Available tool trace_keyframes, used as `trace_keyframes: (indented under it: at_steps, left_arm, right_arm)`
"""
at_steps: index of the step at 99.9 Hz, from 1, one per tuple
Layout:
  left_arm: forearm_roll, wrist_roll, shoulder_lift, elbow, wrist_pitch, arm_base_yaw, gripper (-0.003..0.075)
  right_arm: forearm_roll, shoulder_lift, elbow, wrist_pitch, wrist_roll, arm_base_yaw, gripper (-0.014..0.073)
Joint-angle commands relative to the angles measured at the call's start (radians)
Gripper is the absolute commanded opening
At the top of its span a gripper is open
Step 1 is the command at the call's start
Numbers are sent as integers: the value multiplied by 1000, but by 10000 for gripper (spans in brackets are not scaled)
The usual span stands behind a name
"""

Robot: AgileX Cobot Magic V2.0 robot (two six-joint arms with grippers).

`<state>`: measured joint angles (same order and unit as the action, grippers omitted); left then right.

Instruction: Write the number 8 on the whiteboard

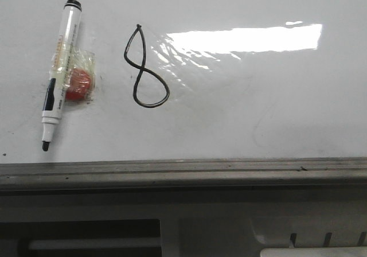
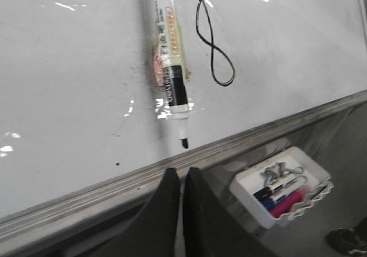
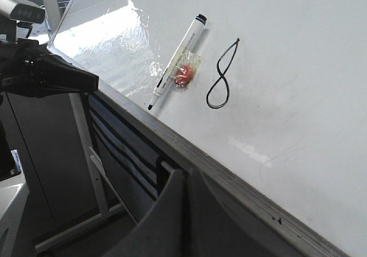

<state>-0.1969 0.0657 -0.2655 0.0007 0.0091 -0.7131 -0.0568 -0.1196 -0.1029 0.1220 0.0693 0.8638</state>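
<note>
The whiteboard (image 1: 258,125) is glossy white with a grey edge rail. A thin black number 8 (image 1: 144,67) is drawn on it; it also shows in the left wrist view (image 2: 213,42) and the right wrist view (image 3: 222,76). An uncapped black marker (image 1: 59,70) lies on the board left of the 8, taped to a red round piece (image 1: 78,84). My left gripper (image 2: 179,174) is shut and empty, over the board's rail near the marker tip. My right gripper (image 3: 186,174) is shut and empty, off the board's edge.
A white tray (image 2: 287,185) with markers and clips sits below the board's rail. A grey-beige panel with slots (image 1: 321,234) lies under the rail. The other arm (image 3: 40,76) shows dark at the board's far edge. A glare patch (image 1: 246,39) lies right of the 8.
</note>
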Motion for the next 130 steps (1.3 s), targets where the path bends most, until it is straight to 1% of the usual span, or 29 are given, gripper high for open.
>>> trace_keyframes:
  at_steps: [1,10,27,28,29,30,40,48,59,71,81,93,99,108,130]
  left_arm:
    - [46,1,53,32,28,79,-20]
    - [46,1,125,32,97,175,-20]
    - [46,1,245,32,182,407,-20]
    - [46,1,245,32,182,407,-20]
    - [46,1,252,32,191,436,-20]
    - [46,1,255,32,191,436,-20]
    - [53,1,298,32,253,566,-20]
    - [66,1,298,32,271,648,-20]
    - [132,10,298,32,268,666,-20]
    - [139,13,298,32,268,708,-20]
    - [177,20,298,32,269,736,-20]
    - [180,107,300,32,294,764,-20]
    - [187,117,300,32,294,781,-20]
    - [217,117,300,32,299,785,-20]
    - [217,117,298,32,298,785,-20]
  right_arm:
    - [-9,-8,-27,-79,-8,-2,-63]
    - [-9,-8,-27,-79,-8,-2,-63]
    - [-9,-8,-27,-79,-8,-2,-63]
    - [-9,-8,-27,-79,-8,-2,-63]
    - [-9,-8,-27,-79,-8,-2,-63]
    - [-9,-8,-27,-79,-8,-2,-63]
    - [-9,-8,-27,-79,-8,-2,-63]
    - [-9,-8,-27,-79,-8,-2,-63]
    - [-9,-8,-27,-79,-8,-2,-63]
    - [-9,-8,-27,-79,-8,-2,-63]
    - [-9,-8,-27,-79,-8,-2,-63]
    - [-9,-8,-27,-79,-8,-2,-63]
    - [-9,-8,-27,-79,-8,-2,-63]
    - [-9,-8,-27,-79,-8,-2,-63]
    - [-9,-8,-27,-79,-8,-2,-63]
